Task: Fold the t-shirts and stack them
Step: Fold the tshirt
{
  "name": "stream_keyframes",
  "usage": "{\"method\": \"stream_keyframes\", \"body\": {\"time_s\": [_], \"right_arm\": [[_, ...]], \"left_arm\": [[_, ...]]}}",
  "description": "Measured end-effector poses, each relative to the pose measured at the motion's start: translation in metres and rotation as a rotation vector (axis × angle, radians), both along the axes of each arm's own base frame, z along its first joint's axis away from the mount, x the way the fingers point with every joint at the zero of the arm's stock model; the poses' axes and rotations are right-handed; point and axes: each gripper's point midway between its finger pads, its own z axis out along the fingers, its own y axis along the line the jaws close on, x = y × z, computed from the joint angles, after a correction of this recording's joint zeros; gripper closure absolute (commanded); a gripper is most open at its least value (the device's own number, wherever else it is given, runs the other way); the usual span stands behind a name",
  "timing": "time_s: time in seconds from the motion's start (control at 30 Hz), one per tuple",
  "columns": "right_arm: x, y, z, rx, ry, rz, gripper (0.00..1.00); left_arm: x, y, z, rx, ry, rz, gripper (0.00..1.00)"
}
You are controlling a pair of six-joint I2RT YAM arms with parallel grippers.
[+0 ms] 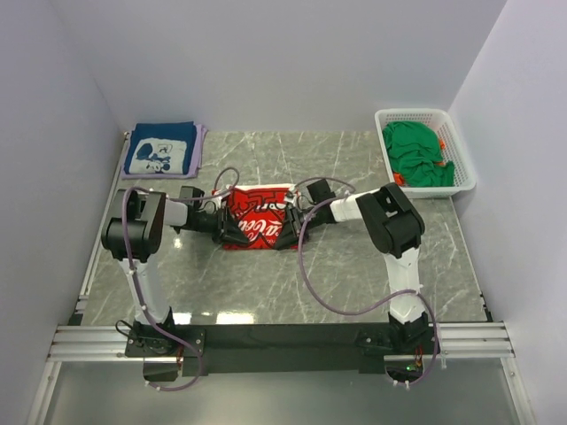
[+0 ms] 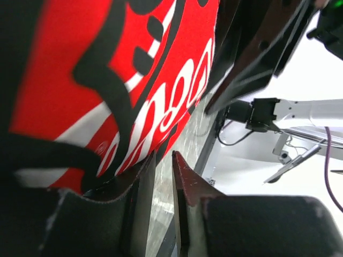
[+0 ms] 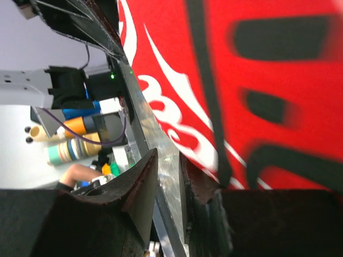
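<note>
Top external shows the folded red-print t-shirt point(image 1: 257, 220) on the table point(image 1: 266, 283) between left claw point(image 2: 162, 160) and right claw point(image 3: 169, 160), each barely parted at its edge with no cloth visibly pinched, so lifting now could leave it behind or drag the fold open.

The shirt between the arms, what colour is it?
Shirt: red with white lettering and black marks; clearest in left wrist view.

The middle shirt point(image 1: 255, 221) is red with white script lettering and black bars. The folded shirt point(image 1: 159, 149) at upper left is navy with a white cartoon print. At upper right, green shirts point(image 1: 418, 152) fill a white lattice basket point(image 1: 423, 115). The table point(image 1: 266, 283) is grey marble with pale veins.
</note>
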Motion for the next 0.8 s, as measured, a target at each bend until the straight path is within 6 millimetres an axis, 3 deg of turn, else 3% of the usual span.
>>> {"method": "stream_keyframes", "body": {"time_s": [0.13, 0.27, 0.4, 0.47, 0.63, 0.7, 0.8], "right_arm": [[0.012, -0.015, 0.004, 0.017, 0.017, -0.039, 0.71], [0.01, -0.032, 0.006, -0.027, 0.01, -0.05, 0.74], [0.011, -0.04, 0.033, -0.042, -0.066, -0.037, 0.71], [0.028, -0.035, 0.055, -0.023, -0.151, -0.043, 0.7], [0.105, -0.018, 0.111, 0.039, -0.386, -0.112, 0.68], [0.131, -0.014, 0.117, 0.054, -0.435, -0.145, 0.68], [0.159, -0.009, 0.1, 0.047, -0.419, -0.191, 0.67]], "left_arm": [[0.0, 0.009, 0.002, -0.016, 0.016, 0.004, 0.72], [-0.004, 0.021, 0.009, 0.004, -0.036, -0.024, 0.71], [0.009, 0.032, 0.038, 0.018, -0.159, -0.051, 0.7], [0.03, 0.034, 0.059, 0.019, -0.255, -0.04, 0.68], [0.078, 0.031, 0.09, -0.009, -0.387, 0.039, 0.66], [0.099, 0.03, 0.089, -0.01, -0.401, 0.076, 0.65], [0.127, 0.03, 0.078, 0.002, -0.39, 0.137, 0.63]]}}
